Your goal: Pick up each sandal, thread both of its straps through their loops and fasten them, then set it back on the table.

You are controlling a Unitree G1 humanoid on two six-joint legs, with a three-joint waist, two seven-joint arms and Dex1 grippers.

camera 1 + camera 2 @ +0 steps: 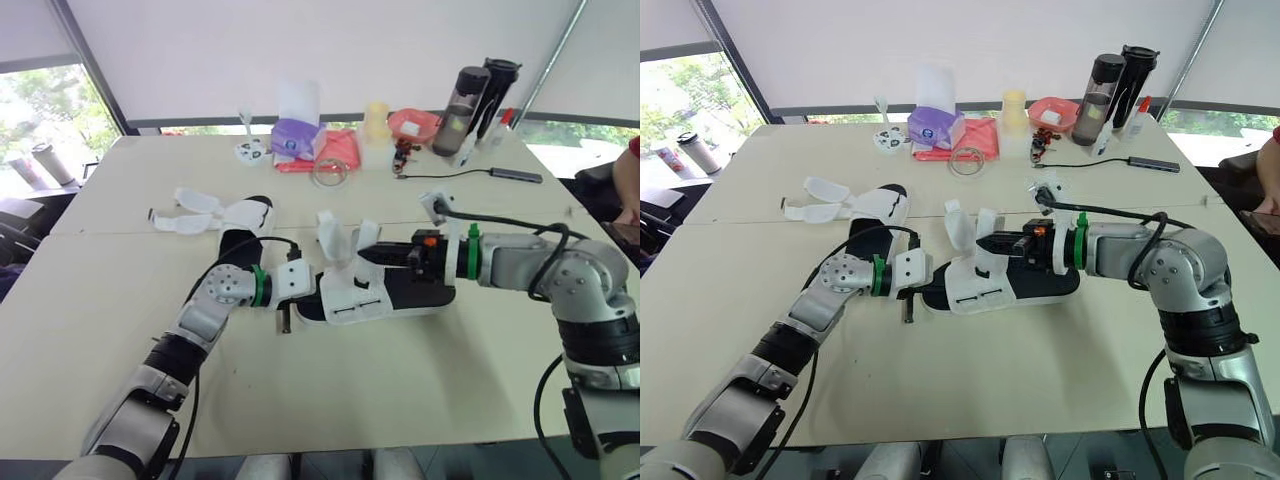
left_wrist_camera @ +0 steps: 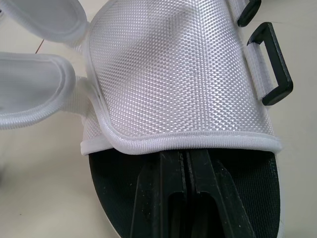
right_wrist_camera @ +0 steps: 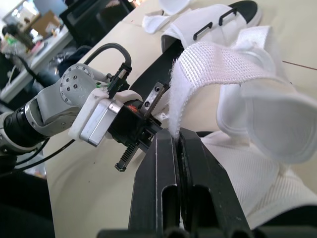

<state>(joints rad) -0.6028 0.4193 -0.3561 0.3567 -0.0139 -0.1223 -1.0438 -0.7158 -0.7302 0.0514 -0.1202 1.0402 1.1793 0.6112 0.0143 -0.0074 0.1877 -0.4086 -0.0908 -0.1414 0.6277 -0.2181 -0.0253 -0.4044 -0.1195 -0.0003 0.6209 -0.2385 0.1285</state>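
A wide pale table (image 1: pixel 420 380) carries everything. Along its far edge stand two dark bottles (image 1: pixel 478 98), a purple tissue box (image 1: pixel 295 137) and a red bowl (image 1: pixel 412 123).

The sandal (image 1: pixel 362 296) being worked on lies flat near the middle of the table, between the two arms. Its white upper faces up and its black footbed shows at both ends. A second sandal (image 1: pixel 247 213) lies further back on the robot's left, well apart from the first. Its straps are spread open on the table.

The left hand (image 2: pixel 184 158) reaches into one end of the near sandal. Its two black fingers are pressed together with nothing between them. They lie on the black footbed, just under the bound edge of the white upper.

The right hand (image 3: pixel 177 136) comes in from the opposite side, above the sandal. Its fingers are drawn close, and they seem to pinch the edge of a raised strap (image 3: pixel 218 64), though the contact is hard to make out. That strap stands up with its rough fastening face showing, and a second, padded strap (image 3: pixel 270 109) curls just beside it.

Two black loops (image 2: pixel 270 64) sit along one side of the upper, both of them unthreaded.
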